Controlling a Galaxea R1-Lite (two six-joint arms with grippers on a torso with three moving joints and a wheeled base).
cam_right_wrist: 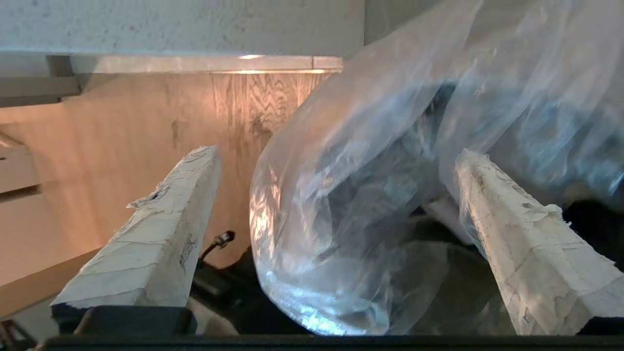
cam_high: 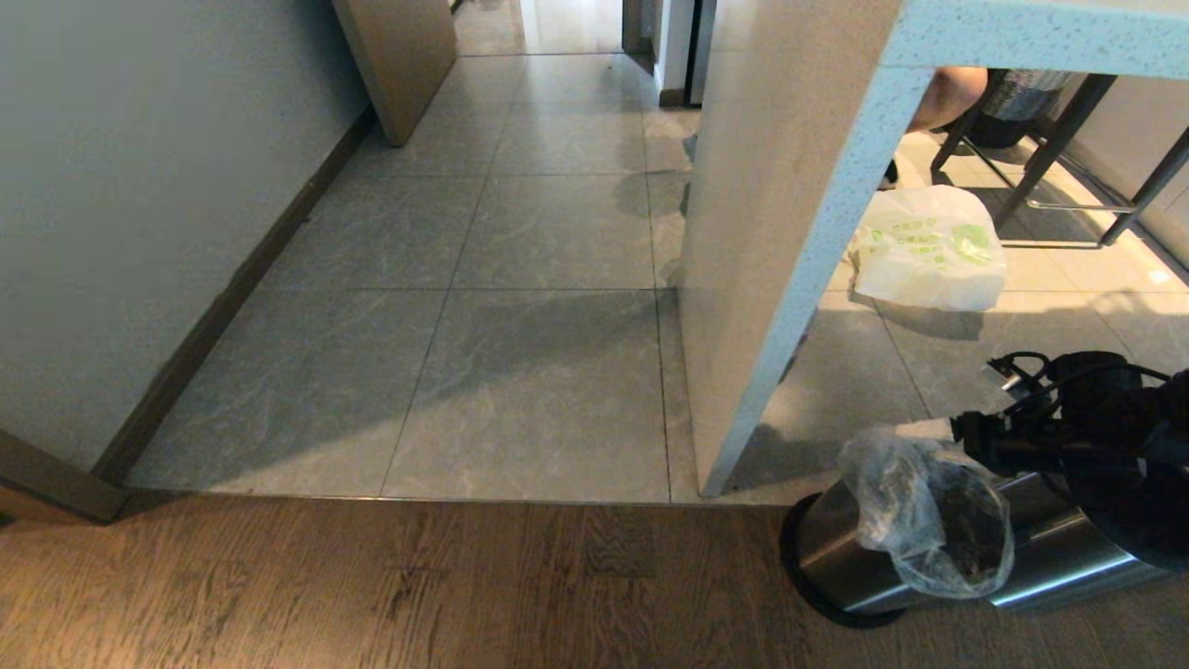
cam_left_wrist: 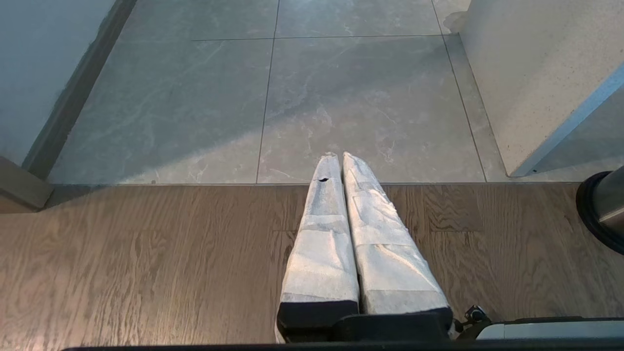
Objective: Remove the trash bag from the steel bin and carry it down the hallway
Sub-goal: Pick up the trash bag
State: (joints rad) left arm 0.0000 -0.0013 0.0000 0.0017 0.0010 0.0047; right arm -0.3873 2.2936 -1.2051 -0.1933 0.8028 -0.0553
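At about four o'clock in the head view, the small brushed stainless-steel bin (cam_high: 855,557) is standing on the wood floor, with the thin, crinkly clear plastic trash bag (cam_high: 929,516) bunching out of its mouth, seemingly so it can be grabbed. The right hand (cam_right_wrist: 336,209) is spreading its taped fingers wide around that bunch, gripping nothing yet. The left hand (cam_left_wrist: 341,165) is hanging closed and empty at six o'clock. Beyond, toward twelve o'clock, the pale grey tiled hallway (cam_high: 548,223) is waiting.
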